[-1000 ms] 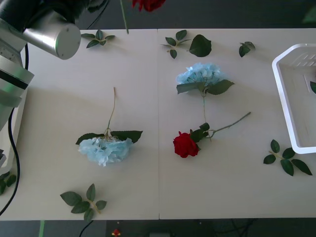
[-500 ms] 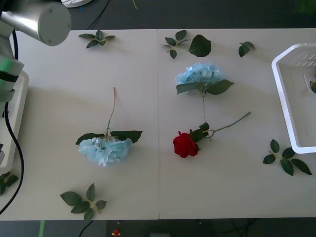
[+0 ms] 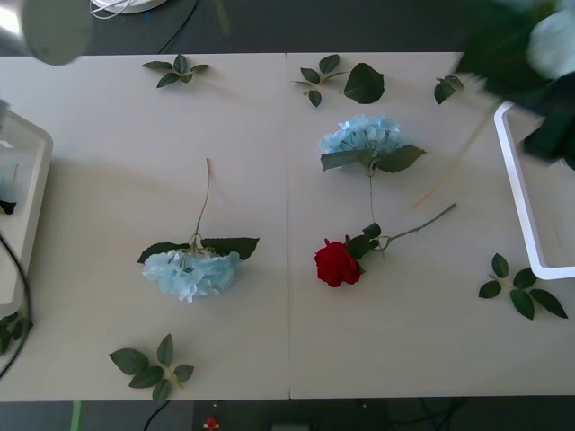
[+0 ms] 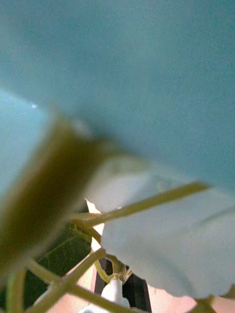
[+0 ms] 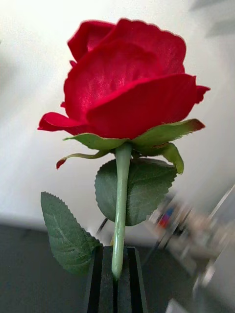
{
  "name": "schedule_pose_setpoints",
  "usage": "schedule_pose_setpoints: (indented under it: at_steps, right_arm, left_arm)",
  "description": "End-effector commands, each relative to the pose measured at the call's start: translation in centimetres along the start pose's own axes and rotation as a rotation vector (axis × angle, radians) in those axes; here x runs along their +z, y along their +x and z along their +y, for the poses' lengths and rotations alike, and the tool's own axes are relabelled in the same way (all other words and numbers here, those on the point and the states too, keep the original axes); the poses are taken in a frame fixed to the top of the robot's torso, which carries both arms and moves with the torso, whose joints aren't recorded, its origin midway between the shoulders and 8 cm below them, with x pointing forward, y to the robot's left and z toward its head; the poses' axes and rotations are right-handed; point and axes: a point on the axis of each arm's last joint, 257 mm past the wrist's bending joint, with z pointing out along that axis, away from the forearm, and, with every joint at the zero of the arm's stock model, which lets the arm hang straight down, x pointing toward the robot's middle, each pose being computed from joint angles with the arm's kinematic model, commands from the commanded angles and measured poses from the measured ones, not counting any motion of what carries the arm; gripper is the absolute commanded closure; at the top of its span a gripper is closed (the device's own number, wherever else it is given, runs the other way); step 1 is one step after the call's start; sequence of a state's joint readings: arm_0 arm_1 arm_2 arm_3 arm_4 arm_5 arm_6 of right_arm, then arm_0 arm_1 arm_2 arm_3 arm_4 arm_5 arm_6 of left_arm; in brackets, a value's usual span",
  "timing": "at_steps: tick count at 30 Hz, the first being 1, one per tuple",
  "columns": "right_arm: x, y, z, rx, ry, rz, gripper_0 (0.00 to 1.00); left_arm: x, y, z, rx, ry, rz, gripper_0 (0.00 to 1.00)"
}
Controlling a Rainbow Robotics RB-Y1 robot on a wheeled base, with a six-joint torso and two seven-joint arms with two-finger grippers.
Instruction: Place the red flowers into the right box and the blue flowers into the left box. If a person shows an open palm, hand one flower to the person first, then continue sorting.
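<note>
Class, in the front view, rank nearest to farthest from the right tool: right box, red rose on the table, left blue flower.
1. Right box, far right, beside the right tool and its carried blue flower.
2. Red rose, centre.
3. Left blue flower, left half.

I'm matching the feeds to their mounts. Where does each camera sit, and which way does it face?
Front: above the arms, looking forward and down at the table; the left arm's grey link shows at its top left.
Left wrist: on the left wrist, looking along the left end effector, black fingers shut on a rose stem.
Right wrist: on the right wrist, very close to a blue flower.
Shared: front and right wrist both show that blue flower, near the right box.
</note>
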State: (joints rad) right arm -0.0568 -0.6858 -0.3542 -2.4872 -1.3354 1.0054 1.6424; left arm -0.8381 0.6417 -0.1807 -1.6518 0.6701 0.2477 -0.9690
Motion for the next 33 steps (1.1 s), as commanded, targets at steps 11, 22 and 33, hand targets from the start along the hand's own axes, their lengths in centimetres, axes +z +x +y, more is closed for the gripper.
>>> schedule_pose_setpoints:
  at_steps: [11,22,33]
  right_arm:
    - [3.4,1.0,11.0,-0.009,-0.288,-0.038,1.00]
    - [3.6,1.3,14.2,0.103,-0.424,-0.034,1.00]
    - [4.3,0.9,17.1,0.184,-0.525,-0.059,1.00]
  left_arm:
    - [-16.3,3.4,10.8,0.020,-0.581,0.763,1.00]
    - [-23.4,1.3,12.6,-0.064,-0.716,0.925,1.00]
    - [-23.5,2.8,14.1,-0.061,-0.694,0.966,0.00]
